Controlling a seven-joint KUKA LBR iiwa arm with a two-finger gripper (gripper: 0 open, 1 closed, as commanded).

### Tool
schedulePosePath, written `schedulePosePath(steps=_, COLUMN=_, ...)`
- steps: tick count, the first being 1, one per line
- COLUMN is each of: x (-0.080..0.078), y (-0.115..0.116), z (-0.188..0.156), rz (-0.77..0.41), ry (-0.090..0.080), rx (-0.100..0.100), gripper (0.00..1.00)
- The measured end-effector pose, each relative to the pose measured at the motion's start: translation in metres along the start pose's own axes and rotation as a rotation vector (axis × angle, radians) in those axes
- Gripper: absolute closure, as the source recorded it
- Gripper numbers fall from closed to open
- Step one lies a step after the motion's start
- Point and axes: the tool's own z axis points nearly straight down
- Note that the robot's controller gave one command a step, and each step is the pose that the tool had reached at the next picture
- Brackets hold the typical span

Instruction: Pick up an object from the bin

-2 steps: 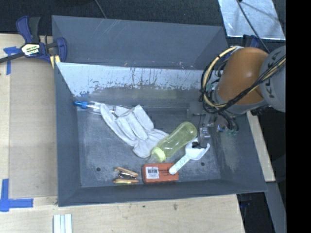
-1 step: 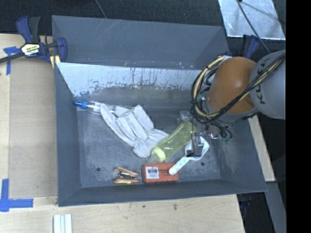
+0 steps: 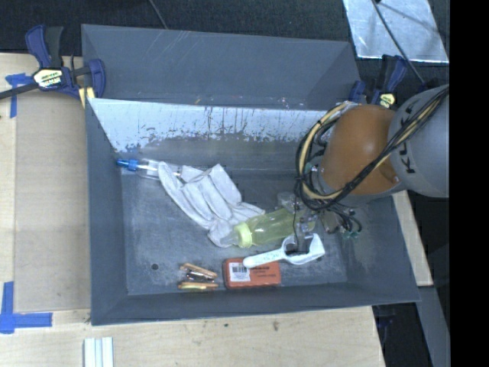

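Gripper (image 3: 306, 232) low at right side of bin (image 3: 104, 205), beside right end of pale green bottle (image 3: 266, 226) and just above white handled tool (image 3: 296, 254). Wide, narrow or clasping: cannot tell, wrist cables hide it. Orange box (image 3: 252, 272) nearer; white cloth (image 3: 202, 197) to left. Judgement: down among the things, nothing lifted; grasp and raise remain

Grey arm (image 3: 432, 147) reaches in from the right, upper link w/ black lettering; wrist sits under a rounded orange cover (image 3: 359, 151); black and yellow cables (image 3: 312, 163) loop round the cover's left side and run down; tool (image 3: 304, 232) hangs below the cover, pointing down and slightly left, dark, small vs. the wrist.
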Motion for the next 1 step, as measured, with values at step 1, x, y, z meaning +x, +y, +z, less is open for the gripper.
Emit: schedulePosePath(steps=1, x=0.0000, y=0.0000, z=0.0000, rz=0.000, ry=0.000, rx=0.000, gripper=1.00)
